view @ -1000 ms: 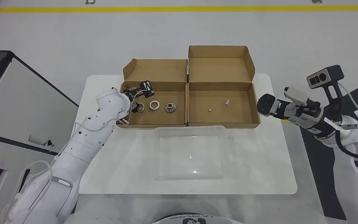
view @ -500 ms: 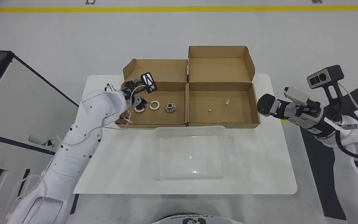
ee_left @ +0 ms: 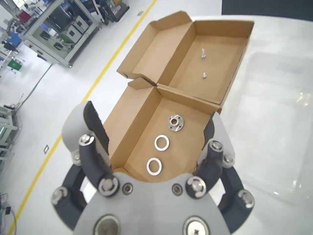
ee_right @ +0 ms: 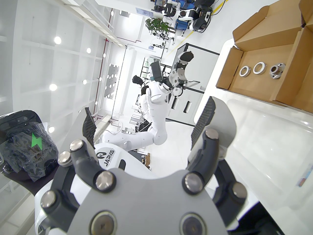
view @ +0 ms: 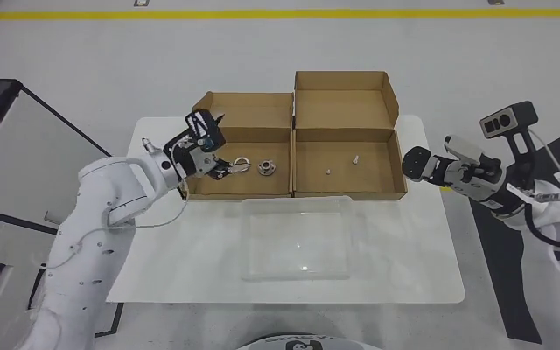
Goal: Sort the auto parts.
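The left end effector hangs spread wide over the left box. The right end effector is spread wide too, right of the table.

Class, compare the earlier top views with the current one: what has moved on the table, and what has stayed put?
The left claw, open and empty, has drawn back from over the left box toward its outer end. Nothing was taken hold of or let go. The rings, flanged hub, bolts and right claw stayed as they were.
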Controlling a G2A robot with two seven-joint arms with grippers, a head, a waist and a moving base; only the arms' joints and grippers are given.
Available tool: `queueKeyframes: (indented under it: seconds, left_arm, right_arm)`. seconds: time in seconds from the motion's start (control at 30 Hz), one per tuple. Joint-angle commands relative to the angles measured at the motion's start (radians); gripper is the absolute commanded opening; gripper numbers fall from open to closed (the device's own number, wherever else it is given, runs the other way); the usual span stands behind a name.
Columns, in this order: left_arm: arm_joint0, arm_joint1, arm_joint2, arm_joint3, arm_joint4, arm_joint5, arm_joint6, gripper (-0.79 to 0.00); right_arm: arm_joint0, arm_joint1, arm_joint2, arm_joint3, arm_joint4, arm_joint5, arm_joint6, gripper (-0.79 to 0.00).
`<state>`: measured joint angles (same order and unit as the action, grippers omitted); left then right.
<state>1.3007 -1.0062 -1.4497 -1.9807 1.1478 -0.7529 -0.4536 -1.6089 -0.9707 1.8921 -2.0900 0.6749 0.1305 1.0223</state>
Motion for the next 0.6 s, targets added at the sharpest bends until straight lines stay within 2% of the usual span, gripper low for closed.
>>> queueKeyframes:
  seconds: [0.0,0.17,0.47,0.57]
  left_arm:
    - [0.040,0.005,-0.046,-0.031,-0.054,-0.020,0.036,0.000]
    - [0.126,0.017,-0.157,-0.087,-0.165,-0.081,0.076,0.000]
    - [0.228,0.033,-0.332,-0.112,-0.290,-0.201,0.155,0.000]
    - [0.228,0.033,-0.333,-0.112,-0.291,-0.202,0.156,0.000]
  right_arm:
    - [0.000,0.000,0.000,0.000,0.000,0.000,0.000,0.000]
    - [0.000,0.000,0.000,0.000,0.000,0.000,0.000,0.000]
    - [0.000,0.000,0.000,0.000,0.000,0.000,0.000,0.000]
    - [0.000,0.000,0.000,0.000,0.000,0.000,0.000,-0.001]
